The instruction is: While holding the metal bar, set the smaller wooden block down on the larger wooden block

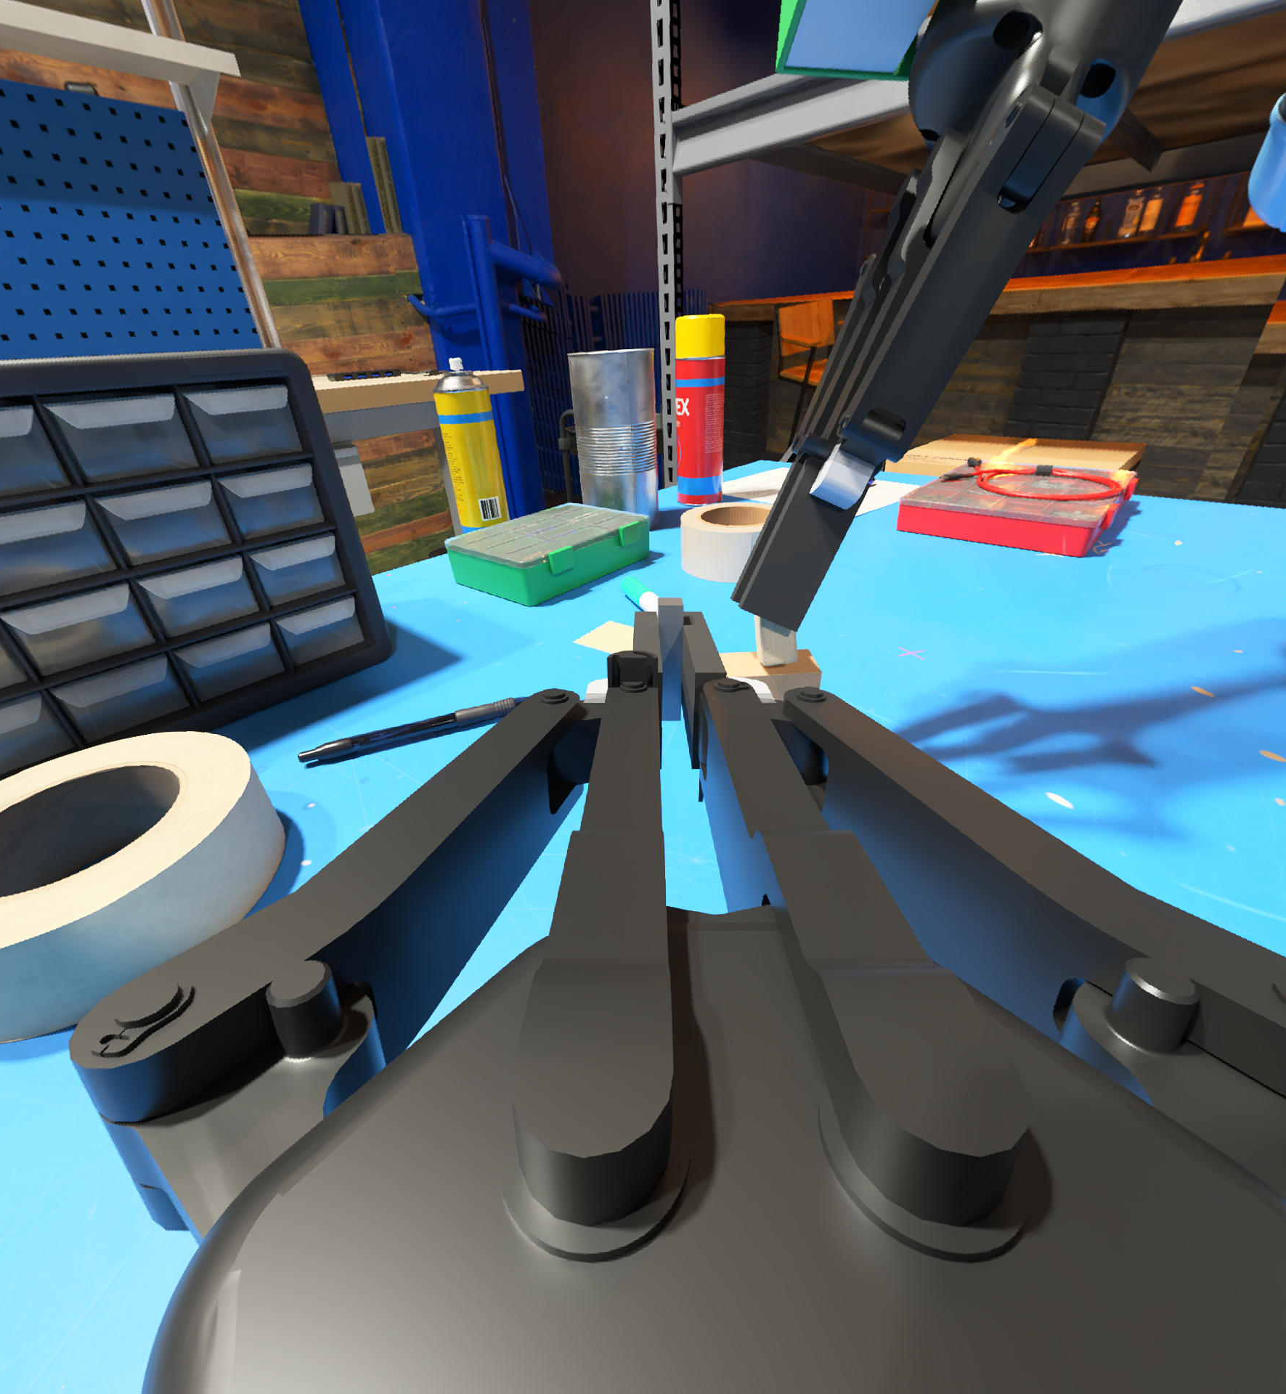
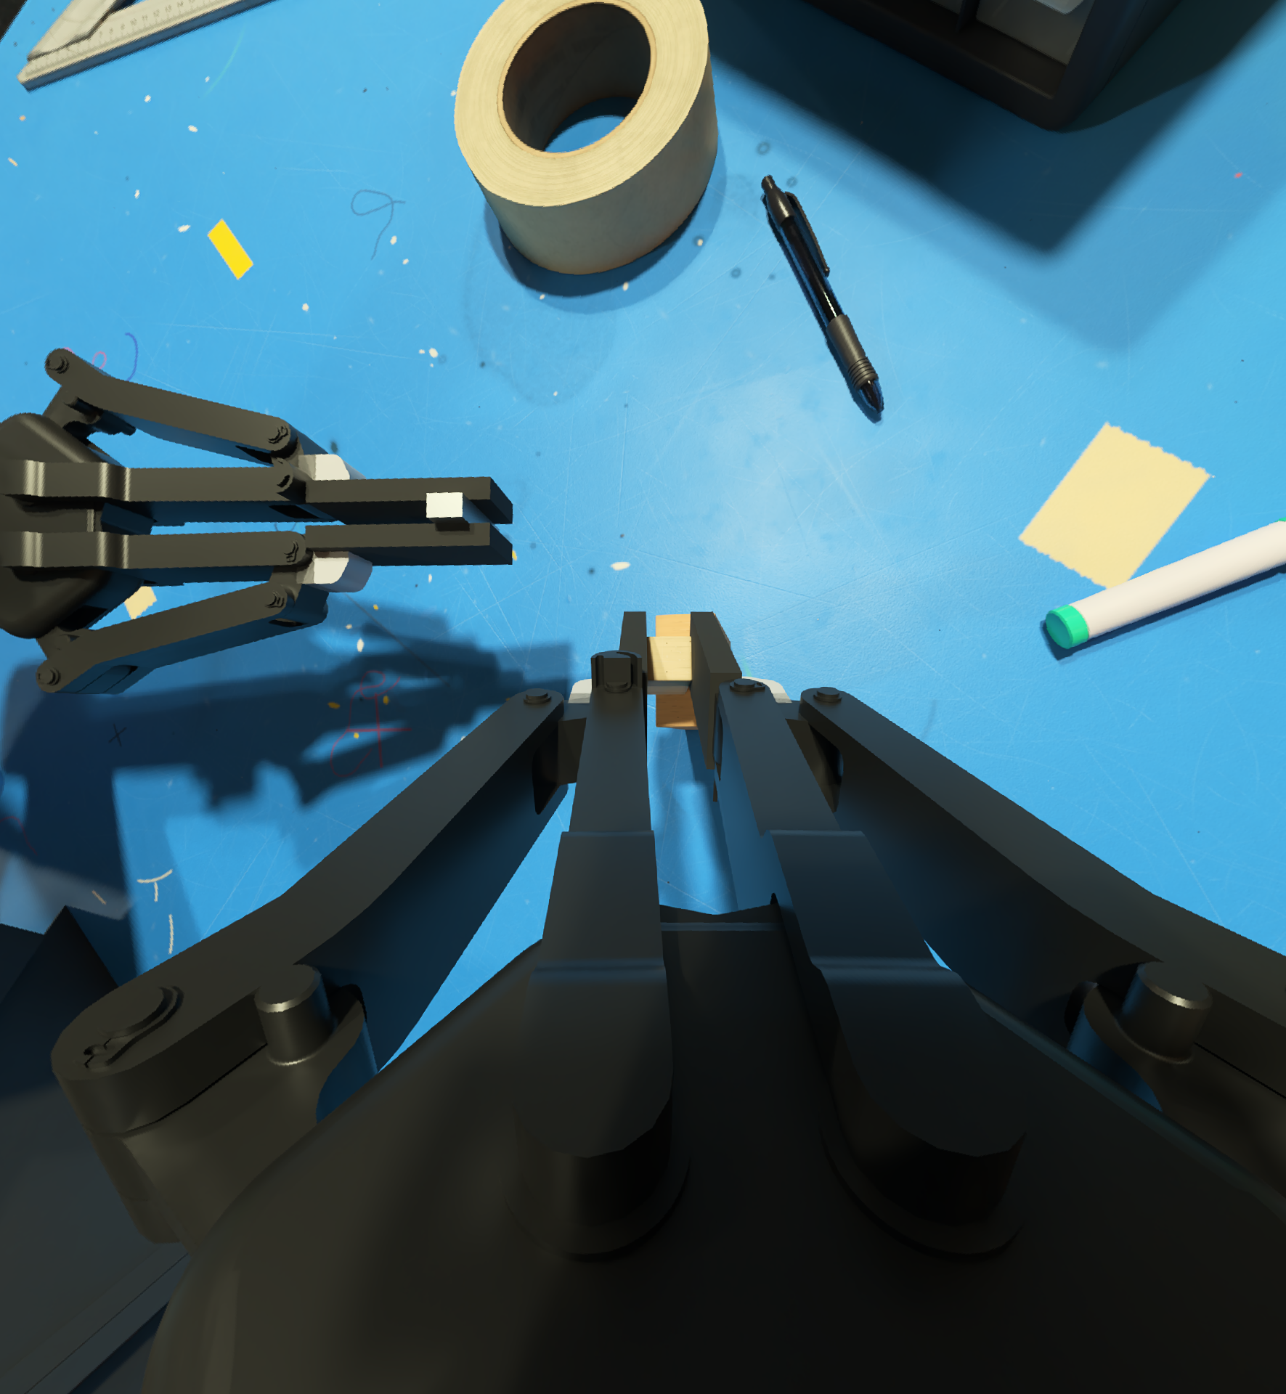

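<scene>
My left gripper point(image 1: 670, 626) is shut on the grey metal bar point(image 1: 671, 641) and holds it just above the blue table. In the right wrist view the left gripper point(image 2: 507, 524) lies level at the left, with the bar's pale end point(image 2: 443, 505) between its fingers. My right gripper point(image 2: 673, 626) is shut on the smaller wooden block point(image 2: 671, 656). In the left wrist view the right gripper point(image 1: 768, 615) reaches down from the upper right. It holds the smaller block point(image 1: 775, 645) upright on or just over the larger wooden block point(image 1: 794, 673). I cannot tell if they touch.
A tape roll point(image 1: 96, 852) point(image 2: 587, 136) and a black pen point(image 1: 413, 728) point(image 2: 821, 294) lie to my left. A drawer cabinet point(image 1: 134, 528), a green box point(image 1: 549, 551), spray cans, a second tape roll point(image 1: 722, 539) and a red case point(image 1: 1017, 505) stand farther back. A marker point(image 2: 1183, 573) lies beside a paper slip point(image 2: 1115, 502).
</scene>
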Robot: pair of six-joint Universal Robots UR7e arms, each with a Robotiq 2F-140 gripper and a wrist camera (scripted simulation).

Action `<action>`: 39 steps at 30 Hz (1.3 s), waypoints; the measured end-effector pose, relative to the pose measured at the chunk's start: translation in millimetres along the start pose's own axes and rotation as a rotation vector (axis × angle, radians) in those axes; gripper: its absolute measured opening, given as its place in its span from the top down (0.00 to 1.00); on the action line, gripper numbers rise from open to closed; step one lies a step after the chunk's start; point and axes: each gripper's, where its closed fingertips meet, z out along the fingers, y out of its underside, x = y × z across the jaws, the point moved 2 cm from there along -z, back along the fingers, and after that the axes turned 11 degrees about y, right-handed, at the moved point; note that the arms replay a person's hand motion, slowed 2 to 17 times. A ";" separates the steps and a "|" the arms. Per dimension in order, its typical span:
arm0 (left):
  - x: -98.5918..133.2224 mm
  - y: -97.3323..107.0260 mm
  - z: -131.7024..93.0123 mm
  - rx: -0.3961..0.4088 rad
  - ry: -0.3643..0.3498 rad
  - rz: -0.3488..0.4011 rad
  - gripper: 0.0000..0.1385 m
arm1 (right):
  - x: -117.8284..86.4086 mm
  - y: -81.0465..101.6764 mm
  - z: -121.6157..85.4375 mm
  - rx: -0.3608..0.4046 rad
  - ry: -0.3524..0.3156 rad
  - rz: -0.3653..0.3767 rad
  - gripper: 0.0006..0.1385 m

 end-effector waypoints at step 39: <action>-4.0 -3.3 -3.5 0.042 0.019 -0.059 0.94 | -6.6 -2.5 -14.6 0.080 -0.108 0.035 0.73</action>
